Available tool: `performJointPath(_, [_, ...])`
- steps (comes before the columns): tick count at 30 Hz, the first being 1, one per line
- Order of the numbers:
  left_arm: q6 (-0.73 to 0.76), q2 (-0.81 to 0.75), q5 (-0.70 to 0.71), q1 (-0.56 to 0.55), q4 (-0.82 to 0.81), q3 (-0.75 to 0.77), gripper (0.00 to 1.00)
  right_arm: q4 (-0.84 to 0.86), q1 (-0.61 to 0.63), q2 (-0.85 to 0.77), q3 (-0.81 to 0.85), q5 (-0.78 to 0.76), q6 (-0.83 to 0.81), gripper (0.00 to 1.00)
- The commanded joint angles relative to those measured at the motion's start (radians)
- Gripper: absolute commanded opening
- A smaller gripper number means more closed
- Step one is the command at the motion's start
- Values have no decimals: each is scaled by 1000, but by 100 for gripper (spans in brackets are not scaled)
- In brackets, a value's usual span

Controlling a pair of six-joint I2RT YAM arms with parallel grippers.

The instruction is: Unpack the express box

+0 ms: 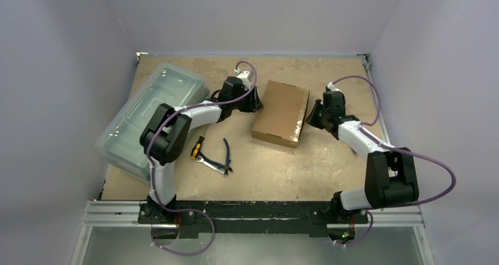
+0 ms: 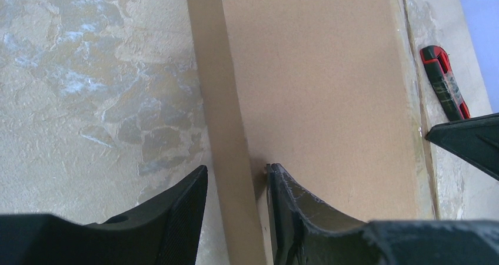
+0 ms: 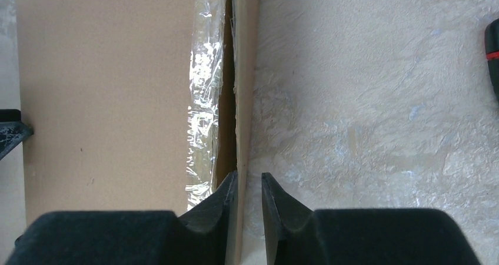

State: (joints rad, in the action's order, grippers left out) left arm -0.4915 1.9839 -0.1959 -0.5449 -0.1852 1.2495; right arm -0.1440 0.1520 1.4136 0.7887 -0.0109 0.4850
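Brown cardboard express box [image 1: 281, 113] lies toward the table's [image 1: 329, 171] far edge, long axis near-far. The right gripper [image 3: 248, 175] pinches its slit right wall. The left gripper [image 2: 236, 169] straddles the left wall, grip unclear.

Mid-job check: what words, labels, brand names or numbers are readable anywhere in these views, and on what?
No text can be read in any view.
express box: plain brown cardboard with clear tape, no label showing.
red and black tool: any marking is too blurred to read.
pliers: too small to tell.
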Motion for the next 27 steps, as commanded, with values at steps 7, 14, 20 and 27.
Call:
performJointPath(7, [-83,30,131,16,53,-20,35,-185,83,40,33,-117,143,30])
performJointPath(14, [-177,-6,242,-10,10,-88,33,-262,159,16,27,-159,225,32])
performJointPath(20, [40,-106,302,-62,74,-19,51,-166,169,-41,-32,-131,318,31])
performJointPath(27, [467,-478,191,-168,-151,-297,66,-160,168,3,16,-150,317,28])
